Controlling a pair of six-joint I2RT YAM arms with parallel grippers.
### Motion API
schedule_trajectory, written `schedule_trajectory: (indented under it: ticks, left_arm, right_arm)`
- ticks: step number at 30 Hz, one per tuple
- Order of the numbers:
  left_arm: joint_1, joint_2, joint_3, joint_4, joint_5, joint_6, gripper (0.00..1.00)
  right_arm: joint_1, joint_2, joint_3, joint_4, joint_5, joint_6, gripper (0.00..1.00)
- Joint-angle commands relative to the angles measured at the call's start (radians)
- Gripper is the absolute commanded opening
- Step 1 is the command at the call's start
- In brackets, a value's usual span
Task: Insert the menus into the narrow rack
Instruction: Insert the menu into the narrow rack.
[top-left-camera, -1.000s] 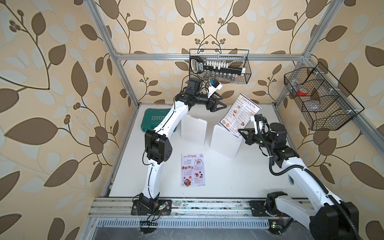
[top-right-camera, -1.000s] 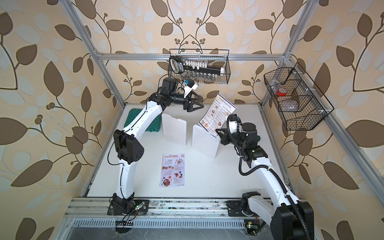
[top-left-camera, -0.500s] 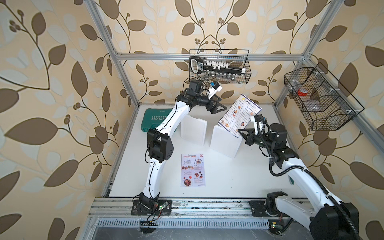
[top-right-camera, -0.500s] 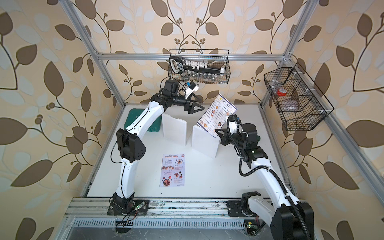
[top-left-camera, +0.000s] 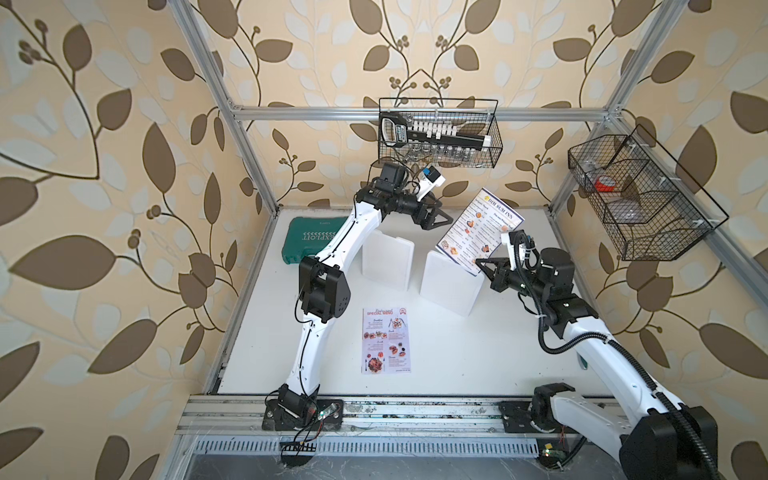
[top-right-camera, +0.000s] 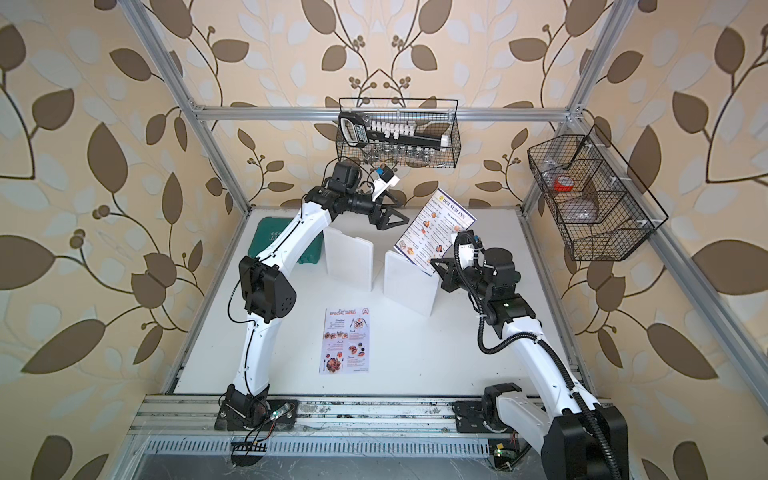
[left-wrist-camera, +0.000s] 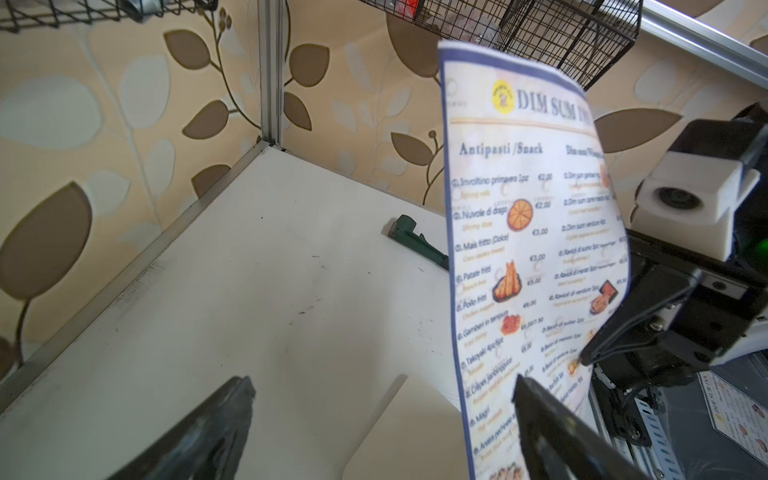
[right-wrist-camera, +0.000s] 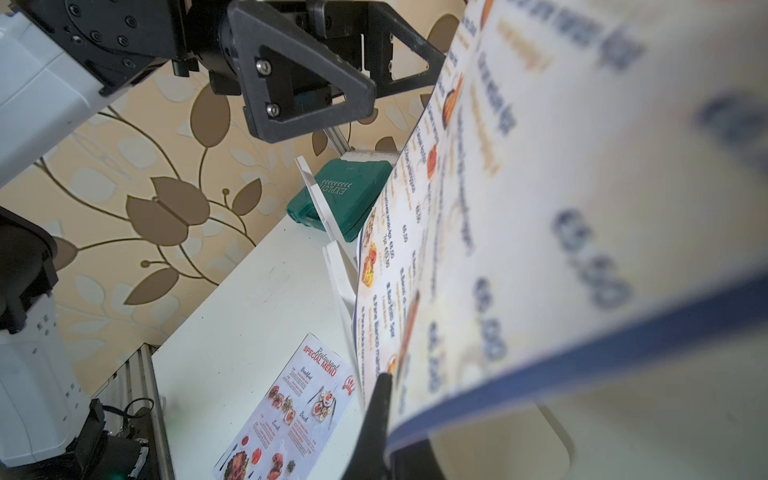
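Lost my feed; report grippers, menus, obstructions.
Right gripper shut on Dim Sum Inn menu, tilted over rack. Left gripper open, empty. Special Menu flat on table. Nothing blocking.

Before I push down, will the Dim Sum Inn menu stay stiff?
Probably floppy: the Dim Sum Inn menu bows along its length, held only near its lower edge by the right pincer. Thin and likely light, it may buckle against the white rack panel.

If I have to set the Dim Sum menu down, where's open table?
Widest bare table: in front, between Special Menu and right arm. A narrower strip lies between Special Menu and the white panels. Crowded: over the panels, where left gripper, right gripper and Dim Sum Inn menu cluster.
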Motion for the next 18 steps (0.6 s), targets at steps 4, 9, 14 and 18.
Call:
schedule_trajectory:
  ticks: [4,9,14,18]
  left_arm:
    - [-0.001,-0.011,0.027,-0.06,0.037,0.038,0.96]
    - [-0.02,-0.054,-0.06,-0.015,0.021,0.051,0.93]
    - [-0.04,-0.096,-0.129,0.022,0.028,0.061,0.91]
    - [-0.041,-0.095,-0.127,0.021,0.046,0.058,0.89]
  right_arm:
    - [-0.003,-0.022,-0.022,0.027,-0.028,-0.014,0.0]
    - [-0.002,-0.019,-0.018,0.025,-0.027,-0.016,0.0]
    - [-0.003,-0.009,-0.014,0.027,-0.033,-0.018,0.0]
    - [-0.003,-0.008,-0.015,0.026,-0.034,-0.018,0.0]
